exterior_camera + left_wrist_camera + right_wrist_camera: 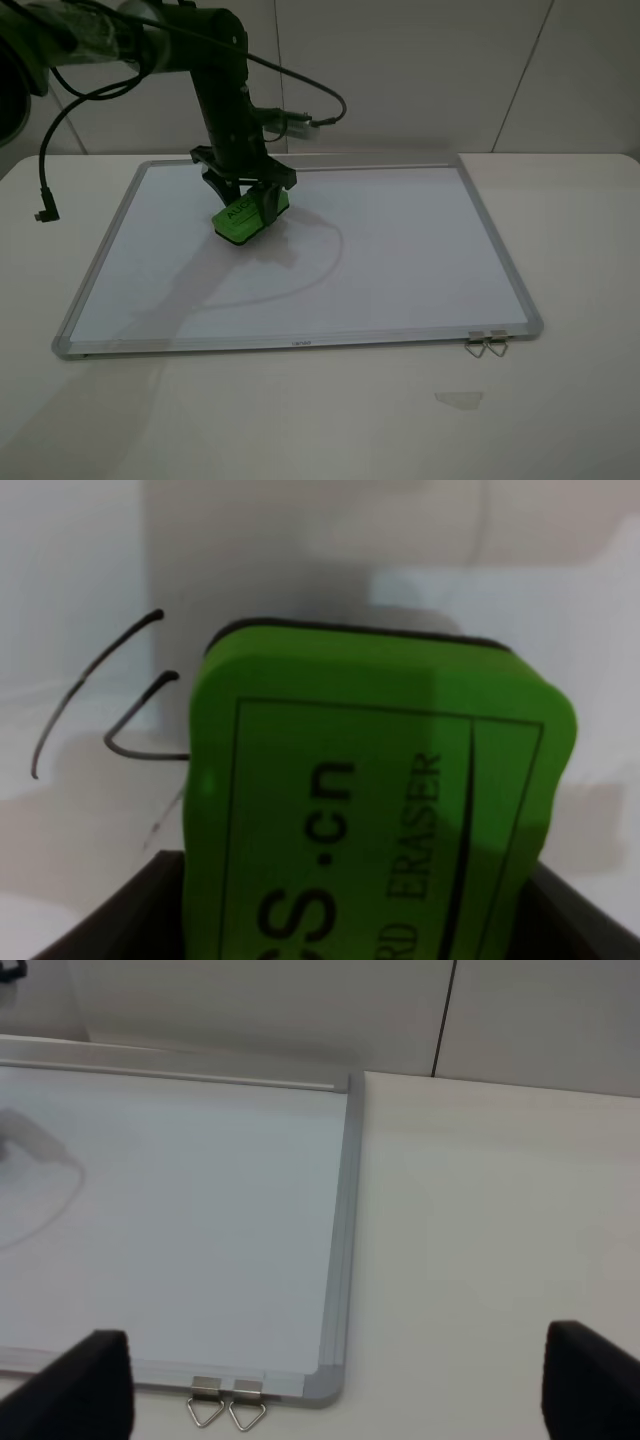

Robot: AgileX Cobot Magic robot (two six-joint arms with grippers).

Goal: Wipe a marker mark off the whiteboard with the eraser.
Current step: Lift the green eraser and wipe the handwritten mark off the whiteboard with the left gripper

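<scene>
White tabletop (580, 300) under pale wall panels carries the whiteboard (400, 260), which lies flat, its silver-grey frame running all round and two metal clips (487, 345) hanging off the near right corner. On the far left part of the board the left gripper (245, 203) points down from its dark arm, its jaws clamped on the two sides of the green eraser (245, 222), which sits down at the board surface; whether its underside lies fully flat cannot be told. From the left wrist camera the eraser fills most of the picture, black lettering on its green top and a dark felt edge showing along its far end. The marker mark (110, 710), a few thin black strokes, lies on the white surface just beside the eraser, with one stroke running right up to its edge. From the high camera the mark cannot be seen. The right gripper (342, 1385) is out of the high camera's view, its dark fingers (90, 1385) spread wide with nothing between them. A black cable (45, 190) dangles at the far left.
</scene>
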